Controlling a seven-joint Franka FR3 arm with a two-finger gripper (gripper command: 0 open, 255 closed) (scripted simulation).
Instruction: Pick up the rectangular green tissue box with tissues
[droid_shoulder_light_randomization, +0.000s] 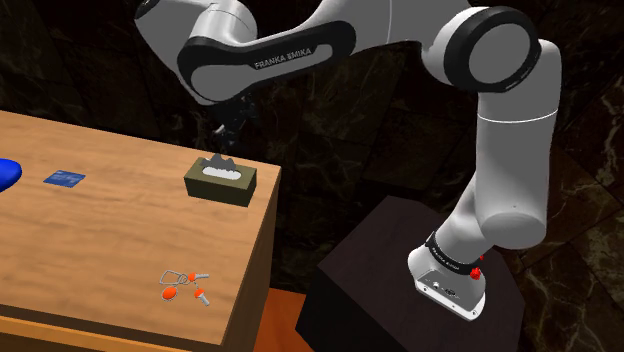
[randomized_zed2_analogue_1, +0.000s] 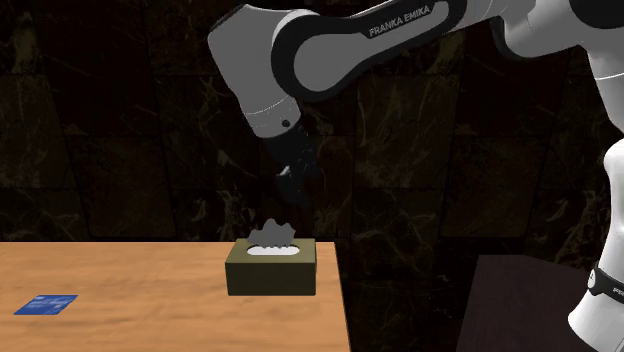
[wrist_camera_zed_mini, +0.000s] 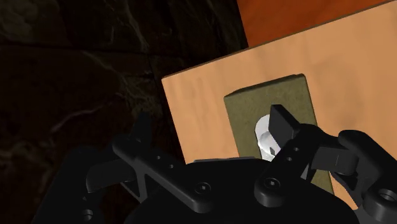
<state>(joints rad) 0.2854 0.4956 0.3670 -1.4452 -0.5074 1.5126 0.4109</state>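
A dark marbled wall (randomized_zed2_analogue_1: 120, 130) closes off the back of the room. In front of it is a wooden table (droid_shoulder_light_randomization: 110, 230) with a pale, warm top, and orange-brown floor (droid_shoulder_light_randomization: 285, 325) shows below its near edge. The white Franka arm (droid_shoulder_light_randomization: 500, 150) rises from a black box stand (droid_shoulder_light_randomization: 380, 260) beside the table. It bends over at the elbow and reaches across to the table's corner.

The tissue box (droid_shoulder_light_randomization: 222, 183) sits flat on that corner, the one nearest the stand, close to both edges. It is a dull olive green, rectangular, with an oval opening in its top. A crumpled white tissue (randomized_zed2_analogue_1: 272, 235) pokes up out of the opening.

The black gripper (randomized_zed2_analogue_1: 290, 185) hangs above the box, pointing down at it and clear of its top; its tip is close above the tuft of tissue. From the wrist camera the two fingers stand well apart and nothing is clasped between them. One fingertip (wrist_camera_zed_mini: 280, 121) shows against the box's top beside the tissue. The other shows against the dark beyond the table's edge.

The smaller things lie well away from the box. A bunch of keys (droid_shoulder_light_randomization: 185, 285) with orange tags lies toward the table's near edge in the shoulder view. A small blue card (droid_shoulder_light_randomization: 64, 179) lies flat further to that view's left. Past it, part of a rounded blue object (droid_shoulder_light_randomization: 8, 172) is cut off by the frame, and I cannot tell what it is.
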